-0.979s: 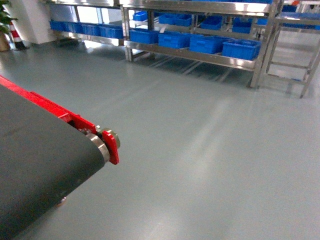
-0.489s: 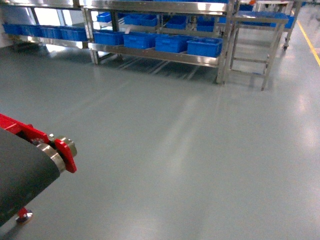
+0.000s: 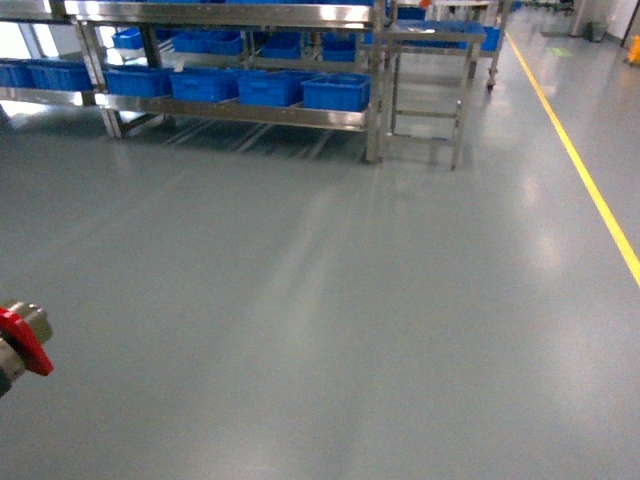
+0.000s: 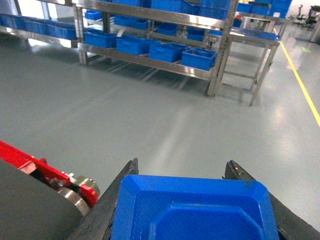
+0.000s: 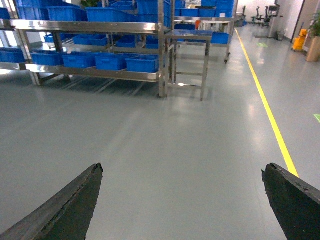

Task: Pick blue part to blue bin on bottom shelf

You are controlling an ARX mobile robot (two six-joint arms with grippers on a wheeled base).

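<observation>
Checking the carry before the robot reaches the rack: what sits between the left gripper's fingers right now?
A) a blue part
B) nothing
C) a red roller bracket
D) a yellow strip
A: the left wrist view shows the blue part filling the gap of the left gripper, a dark finger against each side.

The head view looks forward and slanting down over the grey floor (image 3: pixel 330 330), with the far-off bottom shelf (image 3: pixel 240 113) along the upper left of the frame. Both wrist views sit low and face the same way, sharing that shelf, the small steel table (image 5: pixel 189 35) and the yellow floor line (image 5: pixel 270 117).
</observation>
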